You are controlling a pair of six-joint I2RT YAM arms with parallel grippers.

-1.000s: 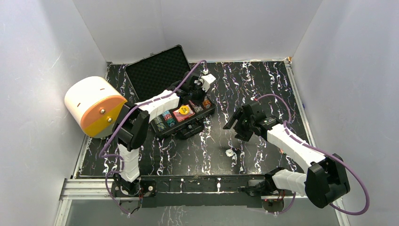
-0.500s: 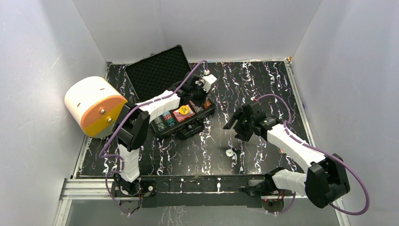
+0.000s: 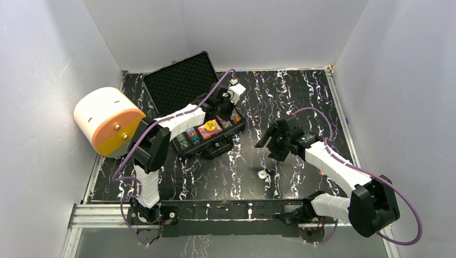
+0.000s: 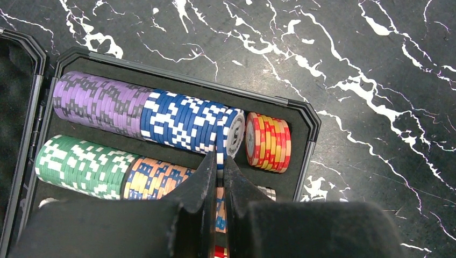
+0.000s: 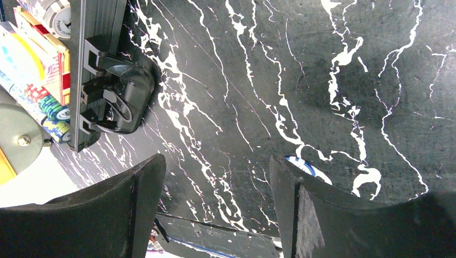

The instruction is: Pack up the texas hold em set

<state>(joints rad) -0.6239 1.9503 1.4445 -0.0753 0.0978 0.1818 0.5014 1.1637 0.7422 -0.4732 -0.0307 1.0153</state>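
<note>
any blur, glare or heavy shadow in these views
Top external: even soft light, no glare on the table. Left wrist: poker chips sharp, left gripper a dark mass up close. Right wrist: right gripper dark too, soft shadows on the table, washed-out white patch lower left.

Bright even overhead light; soft shadows; wrist views sharp, foreground blurred.

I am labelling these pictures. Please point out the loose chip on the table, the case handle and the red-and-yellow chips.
loose chip [image 3: 262,174], top external view, its middle.
case handle [image 5: 141,86], right wrist view, its outer curved grip.
red-and-yellow chips [image 4: 269,142], left wrist view, the stack's side.
</note>
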